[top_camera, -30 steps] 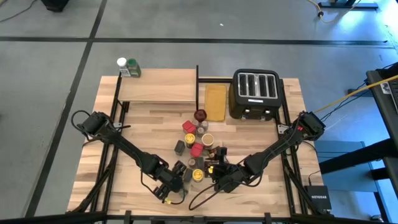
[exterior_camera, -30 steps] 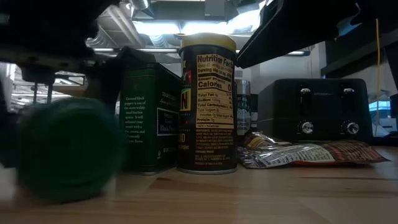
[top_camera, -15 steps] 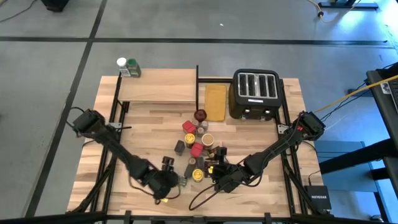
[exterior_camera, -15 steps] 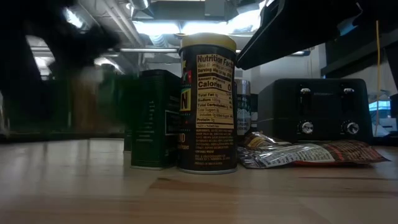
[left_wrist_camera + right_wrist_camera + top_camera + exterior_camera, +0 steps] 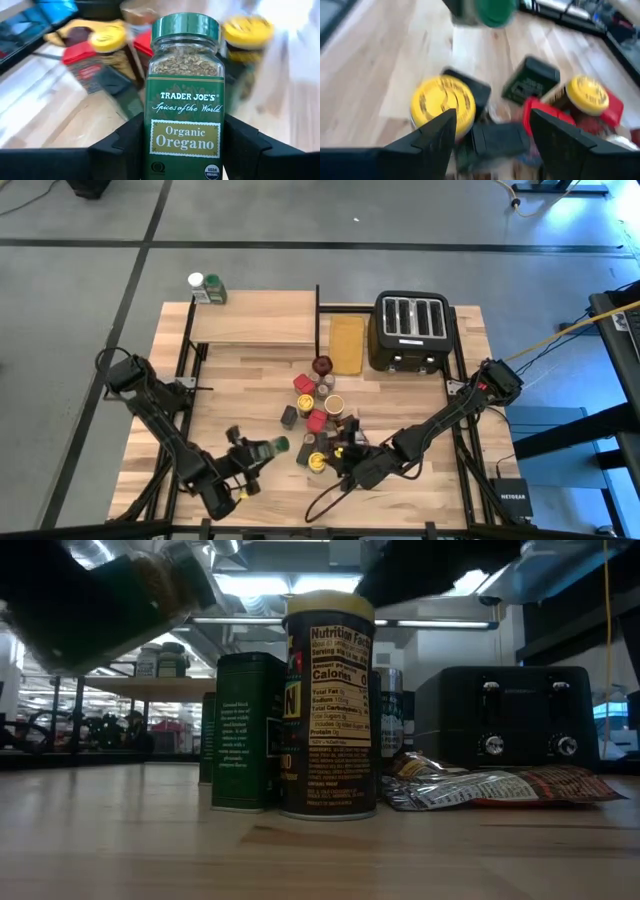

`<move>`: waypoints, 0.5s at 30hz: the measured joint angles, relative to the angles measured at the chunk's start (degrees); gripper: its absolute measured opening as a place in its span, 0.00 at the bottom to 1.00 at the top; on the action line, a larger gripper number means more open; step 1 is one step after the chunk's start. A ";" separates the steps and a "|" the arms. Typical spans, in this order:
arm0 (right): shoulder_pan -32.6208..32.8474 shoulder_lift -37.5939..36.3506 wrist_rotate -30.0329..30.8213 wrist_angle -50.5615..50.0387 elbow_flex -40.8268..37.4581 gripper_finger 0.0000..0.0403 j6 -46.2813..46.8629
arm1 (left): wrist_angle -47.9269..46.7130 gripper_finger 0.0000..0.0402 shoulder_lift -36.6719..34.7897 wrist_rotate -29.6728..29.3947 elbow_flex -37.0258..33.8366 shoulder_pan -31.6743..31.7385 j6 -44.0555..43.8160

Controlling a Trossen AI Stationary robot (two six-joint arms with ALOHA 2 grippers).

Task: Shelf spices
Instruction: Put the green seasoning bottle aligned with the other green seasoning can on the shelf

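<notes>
Left gripper (image 5: 185, 150) pinches the oregano jar (image 5: 185, 95); right gripper (image 5: 492, 125), apparently spread, hangs over spices (image 5: 318, 412).

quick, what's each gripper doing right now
Left gripper: closed on the green-lidded oregano jar, lifted off the table.
Right gripper: open, holding nothing, above the spice cluster near the yellow-lidded jar.
</notes>
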 joint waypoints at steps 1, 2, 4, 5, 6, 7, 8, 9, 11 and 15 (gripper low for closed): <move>0.00 0.00 0.01 1.32 0.00 0.64 -1.13 | 1.56 0.47 0.00 -2.11 -1.35 -0.32 -2.46; -0.06 0.00 0.00 2.88 0.00 0.64 -2.40 | 2.82 0.47 0.00 -3.81 -2.58 -0.53 -4.19; -0.40 0.00 -0.57 6.24 0.00 0.64 -5.10 | 5.13 0.47 0.01 -7.04 -4.49 -0.59 -5.81; -0.51 0.00 -1.48 8.45 0.00 0.64 -6.53 | 6.81 0.47 0.02 -8.47 -5.24 -0.49 -5.84; -0.96 0.00 -2.51 11.02 0.00 0.64 -8.20 | 8.39 0.47 0.01 -9.73 -5.88 -0.38 -5.58; -1.41 0.00 -3.73 13.78 0.00 0.64 -9.50 | 9.09 0.48 0.02 -10.86 -6.30 -0.14 -4.99; -2.07 0.00 -5.35 16.63 0.00 0.64 -10.13 | 9.32 0.48 0.04 -11.66 -6.42 0.04 -3.89; -2.92 0.00 -6.91 18.77 0.03 0.64 -10.26 | 10.00 0.48 0.04 -12.75 -6.42 0.32 -3.14; -4.96 0.00 -9.39 21.06 0.04 0.64 -10.25 | 11.28 0.48 0.04 -14.51 -6.37 0.72 -0.87; -8.78 0.00 -11.58 21.83 0.02 0.64 -9.68 | 15.71 0.48 -0.22 -15.25 -6.38 1.17 4.93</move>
